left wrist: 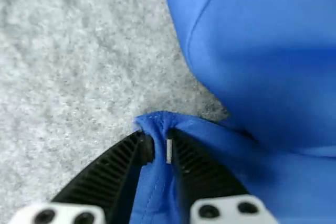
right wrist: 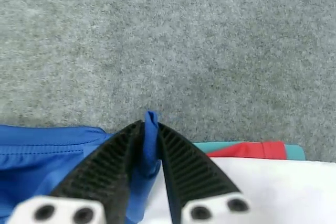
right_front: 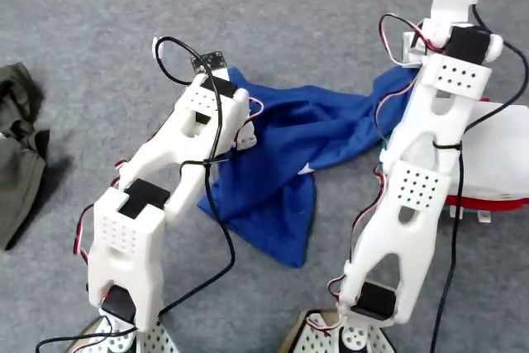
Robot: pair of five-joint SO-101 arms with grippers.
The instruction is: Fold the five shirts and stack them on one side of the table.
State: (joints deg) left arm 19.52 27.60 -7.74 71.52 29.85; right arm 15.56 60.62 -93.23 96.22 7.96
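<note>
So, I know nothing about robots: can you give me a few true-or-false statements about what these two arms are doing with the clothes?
1. The left gripper and right gripper both pinch the blue shirt. True.
2. The blue shirt is neatly folded. False: it lies crumpled between the arms.
3. A dark green shirt lies apart from the blue one. True.
4. The white shirt lies beside the left arm. False: it lies beside the right arm, on red fabric.

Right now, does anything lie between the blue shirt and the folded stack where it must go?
Nothing visible does. The blue shirt, pinched by the left gripper and the right gripper, lies right beside the folded stack.
</note>
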